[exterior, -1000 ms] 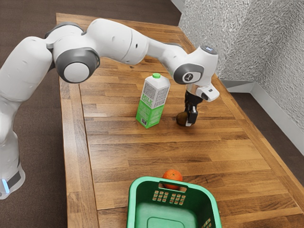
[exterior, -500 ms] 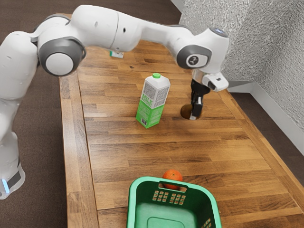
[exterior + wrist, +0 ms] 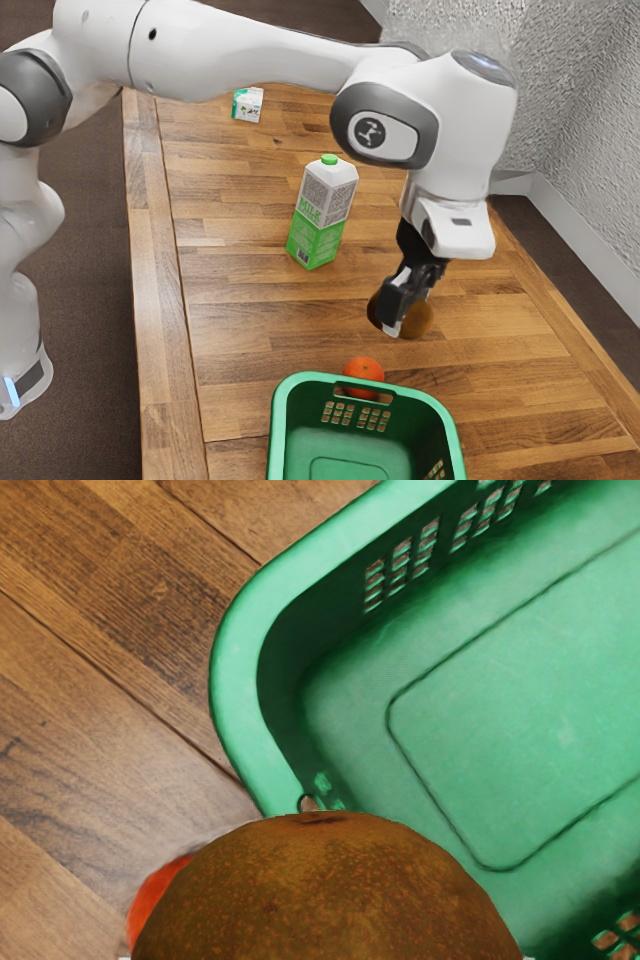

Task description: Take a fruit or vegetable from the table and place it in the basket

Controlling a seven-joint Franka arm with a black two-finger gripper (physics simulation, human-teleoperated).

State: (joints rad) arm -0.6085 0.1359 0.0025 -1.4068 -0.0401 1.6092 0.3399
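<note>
Indeed, we have our jaws closed on the brown fruit point(image 3: 419, 315), standing apart by its width. We hold it above the counter point(image 3: 240, 330), near the green basket point(image 3: 300, 378), beside which sits the orange point(image 3: 364, 369).

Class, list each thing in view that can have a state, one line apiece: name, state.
Round brown fruit, held above the wooden table
Black two-finger claw, shut on the brown fruit
Green plastic basket, upright, open-topped, nothing seen inside
Round orange fruit, resting beside the basket
Tall green-and-white milk carton, upright, capped
Small white-and-green box, resting on the table
</note>
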